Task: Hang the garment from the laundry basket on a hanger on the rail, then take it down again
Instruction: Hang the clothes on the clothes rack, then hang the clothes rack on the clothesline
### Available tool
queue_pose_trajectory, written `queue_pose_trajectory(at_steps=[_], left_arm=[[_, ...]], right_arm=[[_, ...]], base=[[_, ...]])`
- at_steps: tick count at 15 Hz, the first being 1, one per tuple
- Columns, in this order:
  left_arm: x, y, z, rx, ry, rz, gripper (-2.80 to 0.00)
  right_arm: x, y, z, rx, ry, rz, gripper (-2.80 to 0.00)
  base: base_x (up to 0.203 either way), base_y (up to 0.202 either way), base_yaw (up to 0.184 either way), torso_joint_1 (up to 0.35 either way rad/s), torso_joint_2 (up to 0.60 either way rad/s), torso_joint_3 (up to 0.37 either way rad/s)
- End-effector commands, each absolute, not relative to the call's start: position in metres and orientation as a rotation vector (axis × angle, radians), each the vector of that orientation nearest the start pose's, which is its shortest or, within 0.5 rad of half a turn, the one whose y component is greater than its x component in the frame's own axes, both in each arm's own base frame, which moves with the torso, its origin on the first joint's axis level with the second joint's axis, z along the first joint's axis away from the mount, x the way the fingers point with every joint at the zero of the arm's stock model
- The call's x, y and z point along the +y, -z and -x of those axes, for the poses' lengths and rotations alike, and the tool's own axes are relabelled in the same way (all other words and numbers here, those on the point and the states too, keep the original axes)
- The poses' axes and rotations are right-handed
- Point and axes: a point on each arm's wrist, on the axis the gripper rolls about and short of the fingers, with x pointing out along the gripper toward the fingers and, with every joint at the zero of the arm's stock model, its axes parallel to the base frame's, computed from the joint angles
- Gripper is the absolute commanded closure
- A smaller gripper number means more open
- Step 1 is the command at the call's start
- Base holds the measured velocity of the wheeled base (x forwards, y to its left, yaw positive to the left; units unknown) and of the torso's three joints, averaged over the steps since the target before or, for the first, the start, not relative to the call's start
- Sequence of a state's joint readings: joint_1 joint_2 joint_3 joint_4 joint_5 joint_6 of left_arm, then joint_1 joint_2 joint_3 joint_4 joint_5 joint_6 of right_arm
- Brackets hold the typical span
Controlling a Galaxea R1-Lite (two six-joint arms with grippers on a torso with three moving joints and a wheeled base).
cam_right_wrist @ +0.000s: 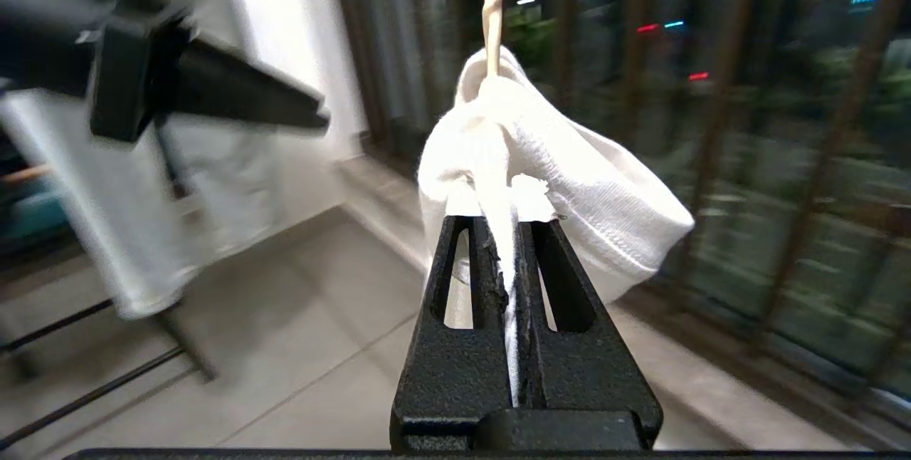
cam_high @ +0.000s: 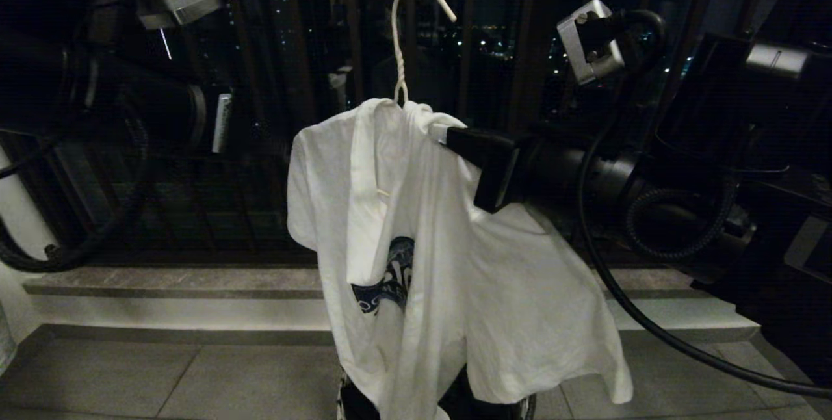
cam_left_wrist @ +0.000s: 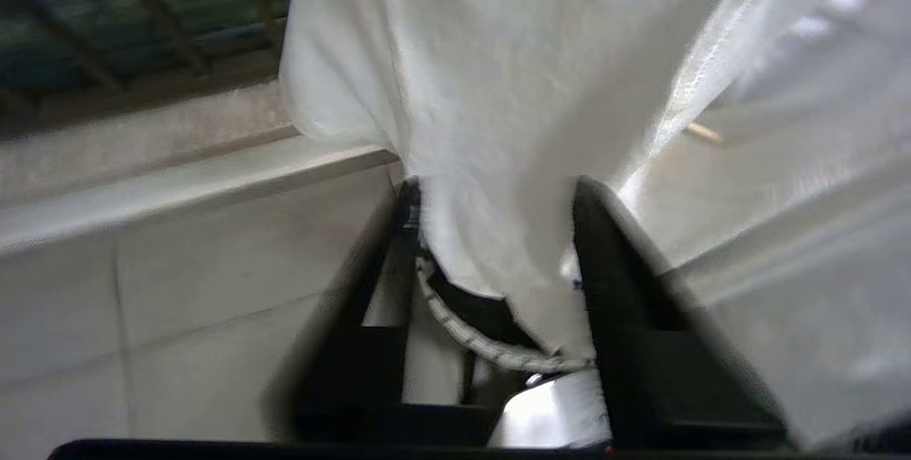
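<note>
I see my right tool [cam_right_wrist: 507,221] clamped on the garment [cam_high: 416,244] at the hanger [cam_high: 406,36] shoulder; left tool [cam_left_wrist: 491,232] stands apart in free air beside the hanging cloth, above the laundry basket [cam_left_wrist: 491,353].

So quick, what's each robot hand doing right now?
Left gripper: nothing lies between its jaws; it is beside the T-shirt.
Right gripper: shut on the T-shirt, at the hanger.
</note>
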State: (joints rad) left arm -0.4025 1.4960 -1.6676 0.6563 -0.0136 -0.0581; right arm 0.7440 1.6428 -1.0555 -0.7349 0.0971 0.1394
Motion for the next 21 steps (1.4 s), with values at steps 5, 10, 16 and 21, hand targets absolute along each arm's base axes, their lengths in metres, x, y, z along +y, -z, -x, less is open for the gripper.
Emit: queue_pose_trajectory(at_steps=[5, 10, 16, 21], left_arm=[[-0.036, -0.363, -0.206, 0.455, 0.611, -0.165, 0.0], [-0.03, -0.351, -0.229, 0.472, 0.755, -0.248, 0.0], [-0.034, -0.341, -0.27, 0.438, 0.84, -0.355, -2.8], [-0.045, -0.329, -0.304, 0.355, 0.948, -0.494, -2.8]], right_arm=[[0.192, -0.276, -0.232, 0.006, -1.007, -0.222, 0.0], [0.189, -0.272, -0.231, 0.03, -1.05, -0.218, 0.0], [0.19, -0.27, -0.232, 0.035, -1.051, -0.217, 0.0], [0.19, -0.27, -0.232, 0.04, -1.057, -0.222, 0.0]], base=[[0.0, 0.0, 0.0, 0.0, 0.0, 0.0], [0.0, 0.0, 0.0, 0.0, 0.0, 0.0], [0.0, 0.0, 0.0, 0.0, 0.0, 0.0], [0.0, 0.0, 0.0, 0.0, 0.0, 0.0]])
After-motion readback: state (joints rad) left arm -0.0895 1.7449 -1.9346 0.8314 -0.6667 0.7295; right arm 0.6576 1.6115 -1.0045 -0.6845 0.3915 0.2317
